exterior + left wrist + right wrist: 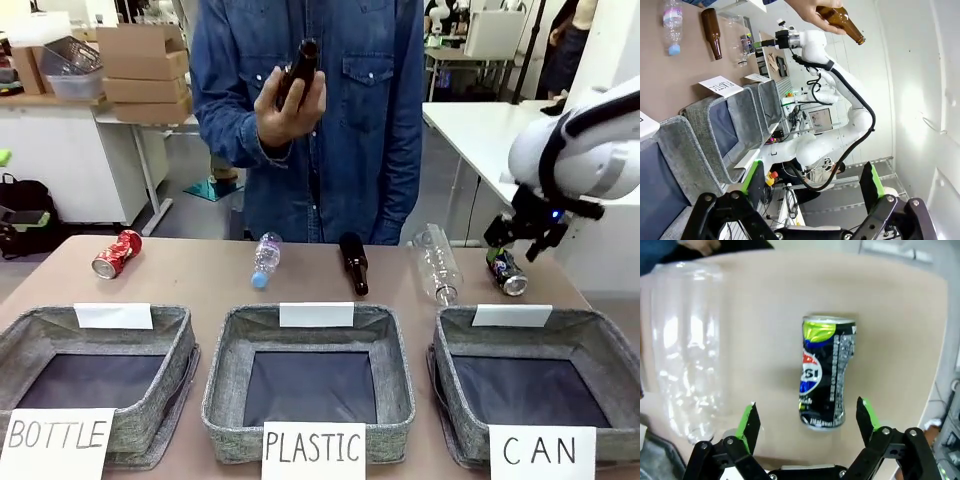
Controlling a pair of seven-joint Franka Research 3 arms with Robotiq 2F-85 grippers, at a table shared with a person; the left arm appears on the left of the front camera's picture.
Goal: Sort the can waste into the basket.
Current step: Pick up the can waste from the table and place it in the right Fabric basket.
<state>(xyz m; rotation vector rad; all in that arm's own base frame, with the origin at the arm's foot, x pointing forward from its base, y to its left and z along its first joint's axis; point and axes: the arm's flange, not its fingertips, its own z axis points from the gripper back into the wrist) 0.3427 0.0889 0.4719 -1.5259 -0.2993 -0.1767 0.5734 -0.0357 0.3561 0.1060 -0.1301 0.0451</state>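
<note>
Now the released right pincer [806, 411] should lower straight over the black can [824, 372], far right on the worktop [890, 290], straddling its middle.

Read "BOTTLE" on a white card [55, 437] at the left bin [172, 350], "PLASTIC" likewise at the middle bin [225, 372], "CAN" at the basket [446, 352]; "pepsi" on the black can [826, 375].

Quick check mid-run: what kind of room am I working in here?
Probably a robotics lab or workshop: stacked cardboard boxes on a bench behind the person, another white worktable, and hand-labelled sorting bins.
</note>
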